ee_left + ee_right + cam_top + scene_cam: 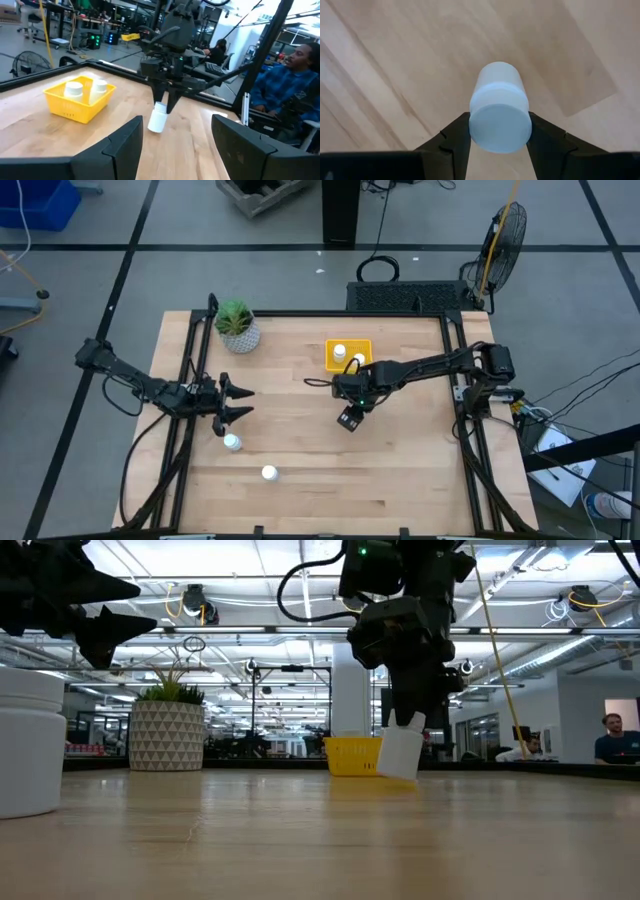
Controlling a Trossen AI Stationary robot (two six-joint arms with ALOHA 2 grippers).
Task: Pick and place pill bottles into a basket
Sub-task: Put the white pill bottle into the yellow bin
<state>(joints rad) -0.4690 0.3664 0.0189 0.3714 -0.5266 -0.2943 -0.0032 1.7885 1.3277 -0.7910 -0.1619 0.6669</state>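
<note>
My right gripper (499, 125) is shut on a white pill bottle (158, 119) over the middle of the table, just toward the near edge from the yellow basket (330, 360). The basket holds two bottles (75, 90) (100, 88). Two more bottles stand on the table at the near left (232, 442) (268, 473). My left gripper (245, 402) is open and empty above the table's left side, its fingers pointing toward the right gripper. In the high view the right arm hides the held bottle. My right gripper pinches the bottle's cap end (499, 122) between its two fingers (457, 132), one on each side. The fingers come from above, pointing down. The bottle hangs below them, slightly tilted, its base (400, 772) low over the table; whether it touches the wood, I cannot tell.
A white pot with a green plant (238, 330) stands at the far left of the table. Black frame rails run along the table's left and right sides (462, 420). Bare wood lies at the near right. People sit beyond the table (295, 75).
</note>
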